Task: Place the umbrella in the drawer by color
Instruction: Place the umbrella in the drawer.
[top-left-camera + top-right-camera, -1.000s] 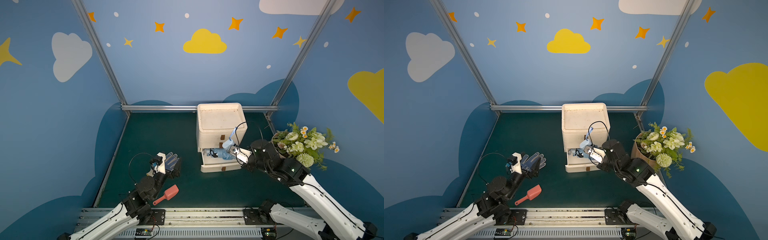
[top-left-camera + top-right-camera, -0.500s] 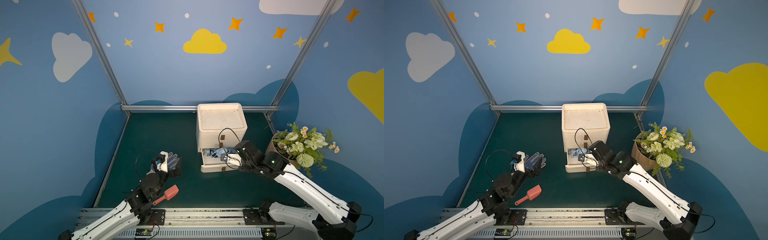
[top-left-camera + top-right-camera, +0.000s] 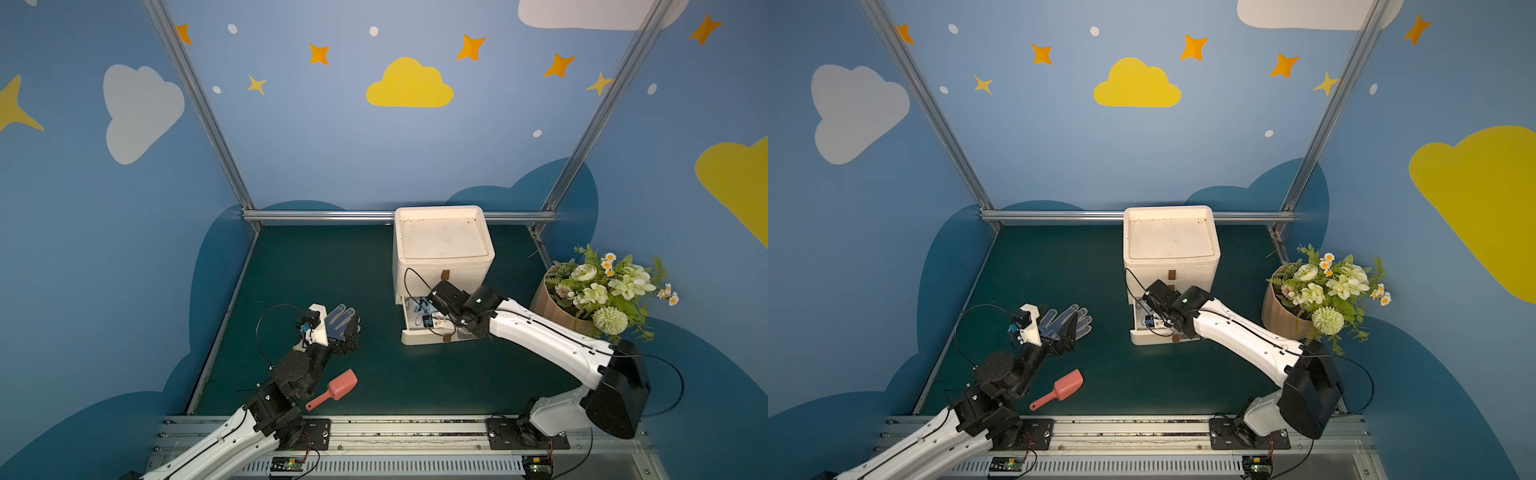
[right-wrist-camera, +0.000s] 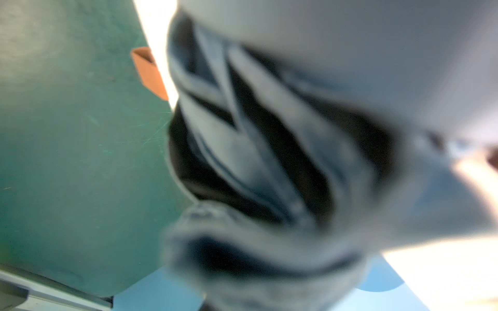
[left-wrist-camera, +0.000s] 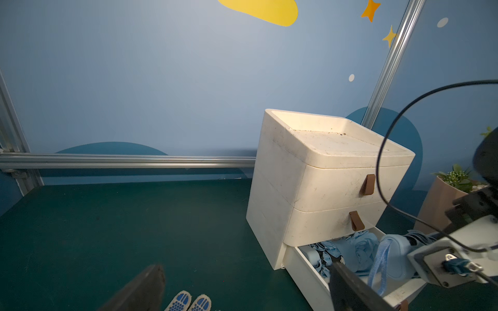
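Note:
A white three-drawer cabinet (image 3: 442, 266) stands at the back, and its bottom drawer (image 3: 419, 337) (image 3: 1148, 338) (image 5: 304, 269) is pulled out. A folded light blue umbrella (image 5: 358, 250) (image 3: 417, 309) lies in that drawer, its handle and strap toward the front. My right gripper (image 3: 432, 311) (image 3: 1156, 313) reaches down into the drawer and is shut on the umbrella; its fingertips are hidden. The right wrist view shows mostly blurred blue folds of the umbrella (image 4: 269, 134). My left gripper (image 3: 343, 330) (image 5: 245, 285) hovers open over a glove, holding nothing.
A blue-dotted glove (image 3: 338, 322) (image 5: 188, 301) lies under the left gripper. A pink scoop (image 3: 336, 388) lies near the front rail. A pot of flowers (image 3: 598, 291) stands to the right of the cabinet. The two upper drawers are closed, with brown pull tabs (image 5: 367, 184).
The right arm swung left and down, taking the umbrella from tilted up above the drawer to lying inside it. The left arm shifted only slightly.

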Action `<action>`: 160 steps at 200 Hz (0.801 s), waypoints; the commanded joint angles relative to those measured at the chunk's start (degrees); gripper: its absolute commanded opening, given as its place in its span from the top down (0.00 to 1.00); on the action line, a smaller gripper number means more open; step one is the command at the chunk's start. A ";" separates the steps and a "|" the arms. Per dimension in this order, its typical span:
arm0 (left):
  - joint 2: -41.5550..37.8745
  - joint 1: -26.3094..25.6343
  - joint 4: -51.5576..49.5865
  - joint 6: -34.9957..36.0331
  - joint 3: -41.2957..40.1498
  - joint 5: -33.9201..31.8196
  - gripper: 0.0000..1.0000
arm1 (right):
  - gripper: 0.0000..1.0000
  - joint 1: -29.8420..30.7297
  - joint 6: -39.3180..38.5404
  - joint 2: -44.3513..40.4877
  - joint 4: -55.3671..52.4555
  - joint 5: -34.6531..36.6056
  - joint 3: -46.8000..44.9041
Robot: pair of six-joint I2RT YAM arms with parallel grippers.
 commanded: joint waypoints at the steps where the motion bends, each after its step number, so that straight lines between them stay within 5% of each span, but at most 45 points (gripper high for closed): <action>1: -0.89 0.33 0.13 -1.03 -0.30 -0.38 0.00 | 1.00 0.49 1.06 4.52 0.05 5.79 4.03; 62: -2.07 0.29 -0.47 -1.83 -0.18 -0.62 0.00 | 1.00 0.50 3.77 14.26 -1.42 3.82 7.71; 102: -3.17 0.27 -0.91 -1.85 -0.40 -1.07 0.00 | 0.66 0.06 5.29 15.95 -1.99 0.48 6.34; 160: -2.46 0.32 -0.67 -1.77 -0.50 -1.69 0.00 | 0.44 0.05 8.35 13.48 -3.21 -0.88 8.25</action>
